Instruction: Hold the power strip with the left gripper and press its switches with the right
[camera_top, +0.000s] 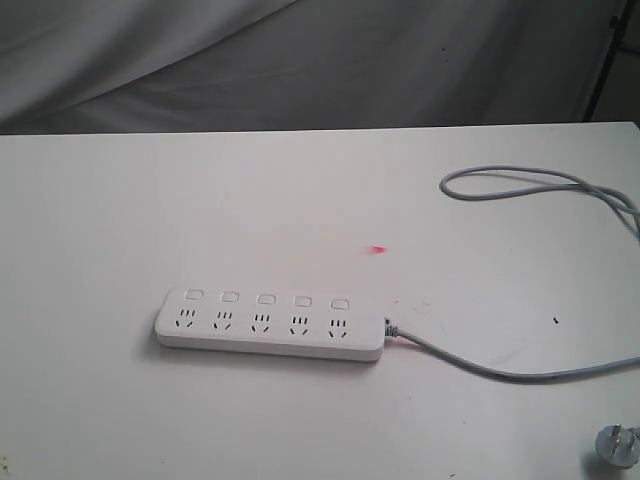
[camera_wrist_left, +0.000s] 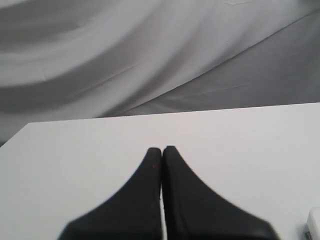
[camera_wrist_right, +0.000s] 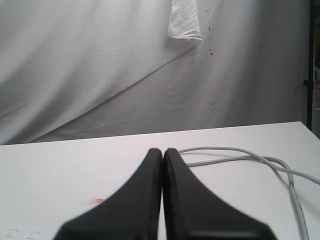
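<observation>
The white power strip (camera_top: 272, 336) lies flat on the white table, toward the front and left of centre, with nothing touching it. Its switches (camera_top: 265, 298) run in a row along the far long edge. The grey cord (camera_top: 500, 372) leaves the strip's right end. Neither arm shows in the exterior view. In the left wrist view my left gripper (camera_wrist_left: 161, 149) is shut and empty above bare table. My right gripper (camera_wrist_right: 163, 150) is also shut and empty. Two switches (camera_wrist_right: 21, 233) peek in at the edge of the right wrist view, and the cord (camera_wrist_right: 235, 155) lies beyond the fingertips.
The cord loops at the table's far right (camera_top: 530, 180) and ends in a metal-pronged plug (camera_top: 617, 446) at the front right corner. A small red mark (camera_top: 377, 249) lies behind the strip. Grey cloth hangs behind the table's far edge. A black stand (camera_top: 603, 65) stands at the back right.
</observation>
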